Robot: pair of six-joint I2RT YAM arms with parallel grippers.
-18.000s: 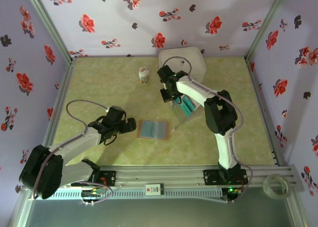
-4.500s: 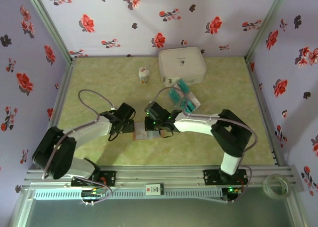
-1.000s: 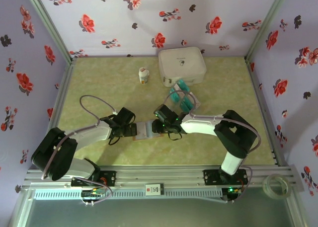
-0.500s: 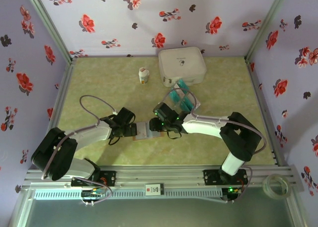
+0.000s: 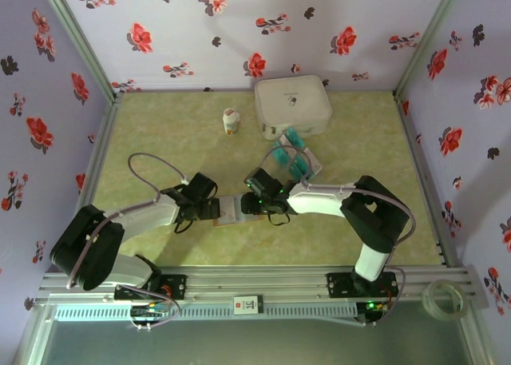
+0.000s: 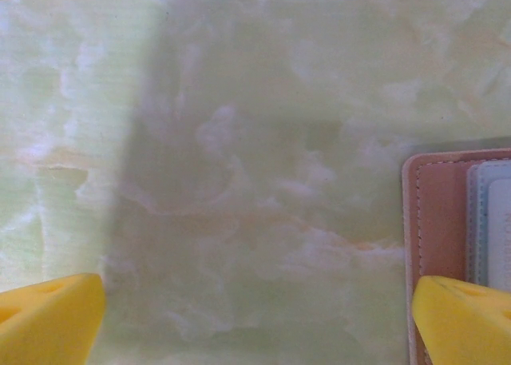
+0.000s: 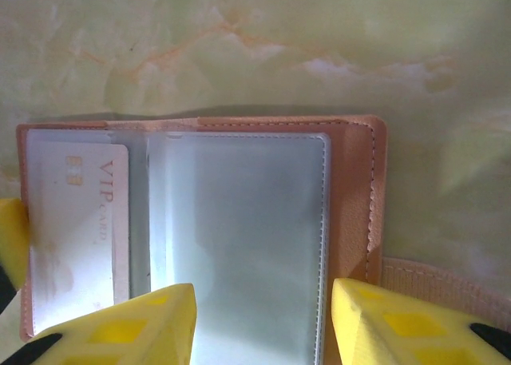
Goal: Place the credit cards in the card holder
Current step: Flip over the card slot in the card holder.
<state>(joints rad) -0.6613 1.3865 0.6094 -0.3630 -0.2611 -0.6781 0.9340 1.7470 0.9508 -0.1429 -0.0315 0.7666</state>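
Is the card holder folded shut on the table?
No, the card holder lies open, and a card marked VIP shows in one of its pockets.

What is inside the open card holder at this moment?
One pale card marked VIP sits in one pocket of the card holder; the wide pocket beside it looks empty. The right end effector covers part of the right side.
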